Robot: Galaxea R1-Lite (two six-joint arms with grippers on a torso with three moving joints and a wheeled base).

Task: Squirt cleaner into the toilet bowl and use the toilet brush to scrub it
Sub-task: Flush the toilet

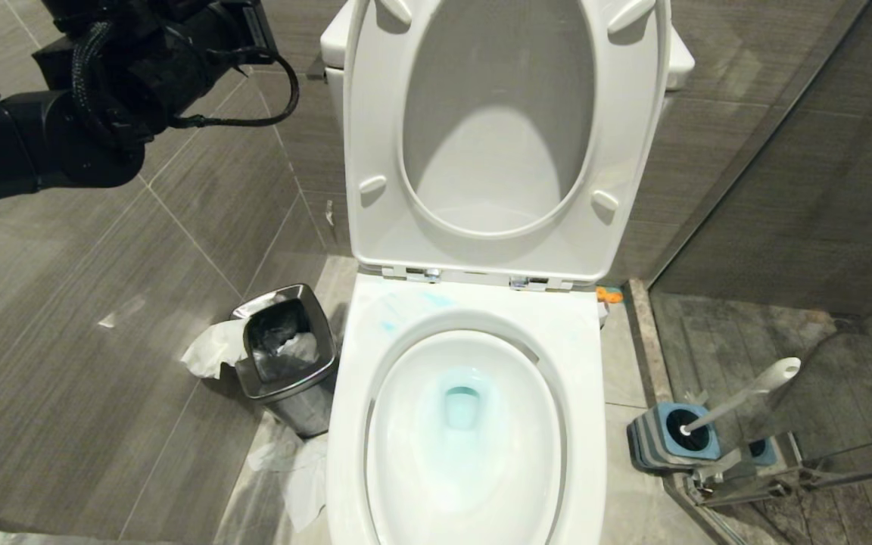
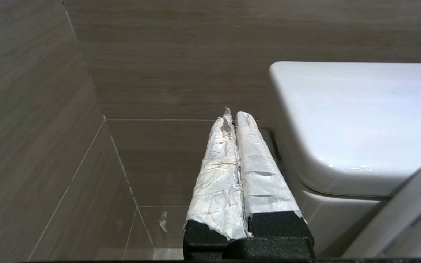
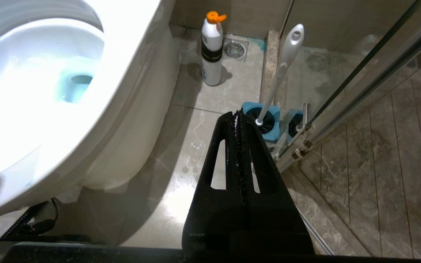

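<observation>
The white toilet bowl point(image 1: 349, 424) stands with its seat and lid raised. Cleaner tints the water point(image 1: 462, 397) blue-green and leaves pale smears on the back rim point(image 1: 406, 306). The toilet brush point(image 1: 739, 401) stands tilted in its blue-and-grey holder point(image 1: 659, 443) on the floor right of the bowl. My left arm point(image 1: 103, 91) is raised at the upper left. Its tape-wrapped left gripper point(image 2: 234, 115) is shut and empty beside the tank point(image 2: 342, 117). My right gripper point(image 3: 238, 113) is shut and empty, held above bowl height, well back from the brush point(image 3: 283, 65) and its holder point(image 3: 270, 124).
A steel waste bin point(image 1: 284, 356) stands left of the bowl, with crumpled paper point(image 1: 213, 348) beside it and more point(image 1: 300, 469) in front. A white bottle with an orange cap point(image 3: 211, 51) stands behind the bowl near a floor drain point(image 3: 235, 49). A glass shower door's frame point(image 1: 807, 477) runs right of the holder.
</observation>
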